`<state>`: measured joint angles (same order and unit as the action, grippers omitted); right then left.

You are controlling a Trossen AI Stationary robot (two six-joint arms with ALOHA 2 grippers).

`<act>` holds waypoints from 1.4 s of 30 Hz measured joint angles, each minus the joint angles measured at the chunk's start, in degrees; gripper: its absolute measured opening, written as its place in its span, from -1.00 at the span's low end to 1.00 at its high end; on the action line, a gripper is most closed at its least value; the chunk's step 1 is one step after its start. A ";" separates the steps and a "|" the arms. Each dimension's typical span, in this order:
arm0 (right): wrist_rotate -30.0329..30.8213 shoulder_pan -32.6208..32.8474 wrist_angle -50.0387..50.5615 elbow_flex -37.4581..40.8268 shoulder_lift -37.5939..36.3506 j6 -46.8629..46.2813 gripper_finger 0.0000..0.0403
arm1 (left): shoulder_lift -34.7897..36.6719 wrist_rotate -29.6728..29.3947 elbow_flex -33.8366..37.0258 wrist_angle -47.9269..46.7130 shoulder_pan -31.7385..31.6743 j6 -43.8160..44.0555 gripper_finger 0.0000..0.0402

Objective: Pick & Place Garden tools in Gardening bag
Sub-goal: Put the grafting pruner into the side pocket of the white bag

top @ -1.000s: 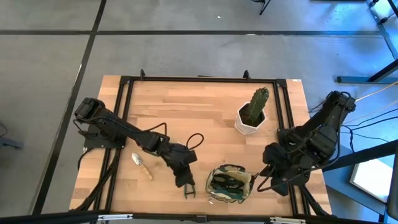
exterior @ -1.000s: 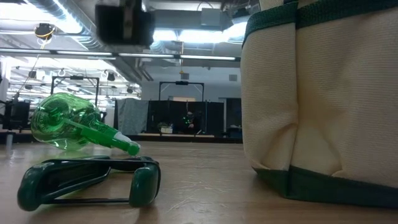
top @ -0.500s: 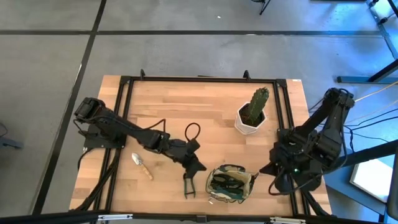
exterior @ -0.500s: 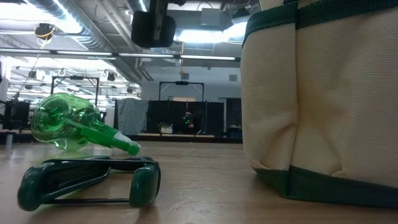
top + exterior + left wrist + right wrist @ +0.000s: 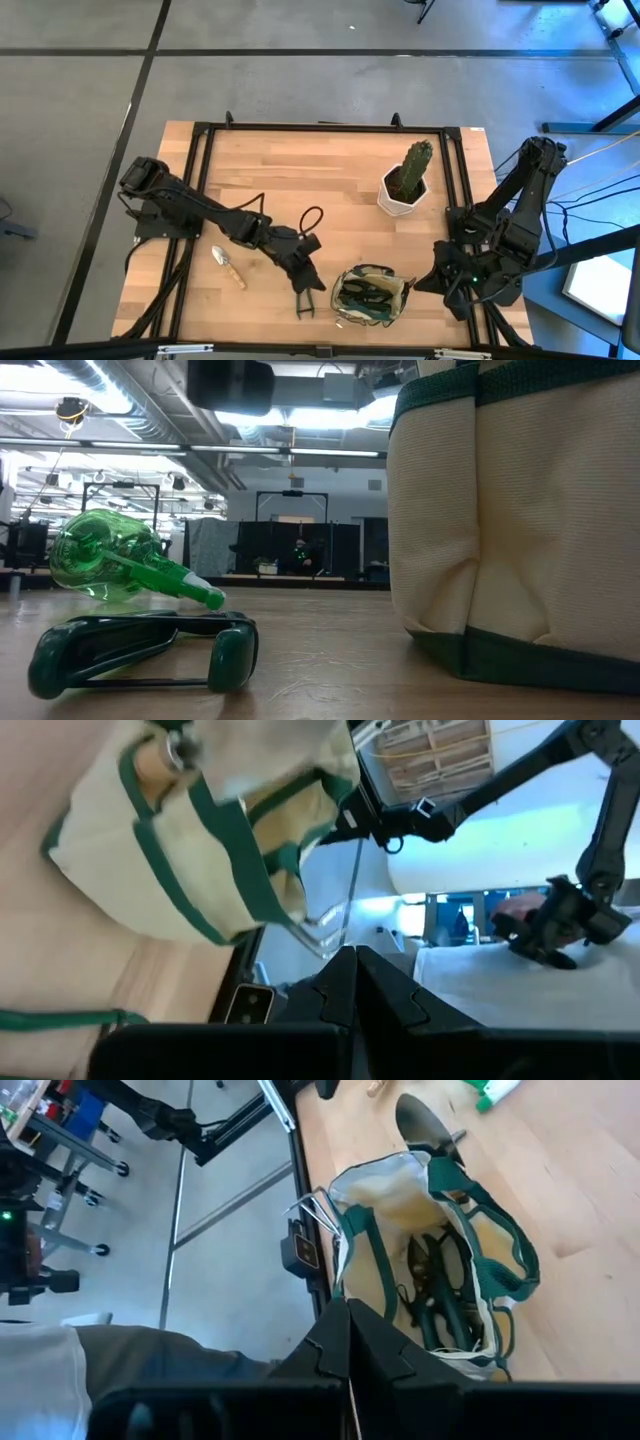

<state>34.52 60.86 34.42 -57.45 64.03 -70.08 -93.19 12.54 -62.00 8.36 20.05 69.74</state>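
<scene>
The khaki bag (image 5: 368,296) with green trim stands near the table's front edge. Inside it lie dark shears (image 5: 440,1290), and a silver trowel (image 5: 428,1122) sticks up at its side. Another pair of shears (image 5: 303,303) lies flat on the table left of the bag. A wooden-handled trowel (image 5: 228,266) lies further left. The green spray bottle (image 5: 120,565) lies on its side; in the high view my left arm hides it. My left gripper (image 5: 315,280) is shut and empty above the shears. My right gripper (image 5: 430,283) is shut and empty right of the bag.
A cactus in a white pot (image 5: 405,182) stands at the back right. A black frame (image 5: 330,128) runs around the table top. Bare wood (image 5: 300,170) lies across the far half of the table.
My left gripper has risen from well above the shears and shifted a little toward the bag and the far edge, staying shut. The shears have stayed flat on the table. My right arm has drawn back slightly toward the table's near right corner.
</scene>
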 joint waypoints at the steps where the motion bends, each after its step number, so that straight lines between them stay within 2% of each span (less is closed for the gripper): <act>1: -0.02 0.00 0.06 0.00 0.00 0.00 -1.00 | 0.00 -0.54 0.00 -0.11 0.42 0.02 -0.98; 9: -0.04 0.00 -0.49 0.02 0.00 2.58 -1.00 | 0.00 -3.99 0.00 -3.00 3.20 4.70 -0.98; 20: -0.20 -0.59 -0.38 0.02 0.00 3.10 -1.00 | -0.08 -6.39 0.00 -16.66 4.79 14.43 -0.99; 25: -0.53 -1.34 -0.16 0.02 0.00 3.06 -1.00 | -2.59 -7.63 -0.44 -17.54 5.46 18.05 -0.99; 30: -1.79 -1.68 0.78 0.02 0.00 3.02 -1.00 | -7.21 -7.70 -6.06 -23.49 6.30 15.43 -0.99; 35: -4.15 -2.05 1.80 0.02 0.00 1.64 -1.00 | -13.37 -10.45 -15.86 -40.14 6.80 15.27 -0.99; 37: -5.23 -2.40 1.80 0.02 0.00 1.51 -1.00 | -15.17 -9.58 -18.06 -43.08 6.87 15.94 -0.99; 42: -6.27 -3.15 1.80 0.02 0.01 1.51 -1.00 | -17.91 -1.07 -18.73 -41.18 6.82 16.98 -0.95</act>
<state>28.25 57.71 36.22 -57.43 64.04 -68.58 -111.10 11.47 -80.73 -32.83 26.87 86.73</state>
